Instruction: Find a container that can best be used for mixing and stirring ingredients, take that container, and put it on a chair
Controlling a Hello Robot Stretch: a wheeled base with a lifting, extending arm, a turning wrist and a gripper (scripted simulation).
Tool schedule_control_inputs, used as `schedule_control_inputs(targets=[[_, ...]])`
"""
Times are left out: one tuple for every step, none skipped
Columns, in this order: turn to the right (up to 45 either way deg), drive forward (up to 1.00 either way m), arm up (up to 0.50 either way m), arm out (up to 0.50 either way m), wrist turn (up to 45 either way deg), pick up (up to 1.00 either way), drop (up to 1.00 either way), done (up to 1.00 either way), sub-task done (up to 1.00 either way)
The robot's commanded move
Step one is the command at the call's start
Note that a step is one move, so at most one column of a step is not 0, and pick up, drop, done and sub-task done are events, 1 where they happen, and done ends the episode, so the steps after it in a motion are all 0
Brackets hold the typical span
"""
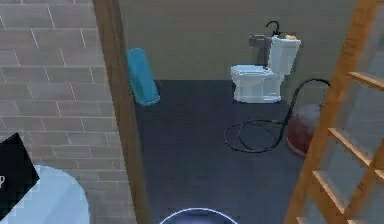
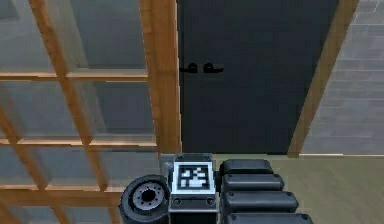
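At the forward view's 6 o'clock edge, a round blue-grey rim [image 1: 195, 214]; whether it is the mixing container cannot be told. Toilet [image 1: 257, 78] at 1 o'clock, coiled hose [image 1: 262, 132] at 3 o'clock. Gripper [image 2: 148, 198] at the arm side view's 6 o'clock, below a dark door [image 2: 250, 70]; whether it holds anything cannot be told.

Location: a home, at a bathroom doorway. Indicators: a white toilet [image 1: 256, 84] with cistern [image 1: 282, 52], a black hose [image 1: 262, 128] coiled on the dark floor [image 1: 190, 150], a brick wall [image 1: 50, 80], and a dark door [image 2: 250, 80] beside a glazed wooden frame [image 2: 80, 100].
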Motion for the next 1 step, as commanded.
schedule_control_inputs(targets=[[0.0,0.05,0.00,0.00,0.0,0.00,0.00,0.00,0.00]])
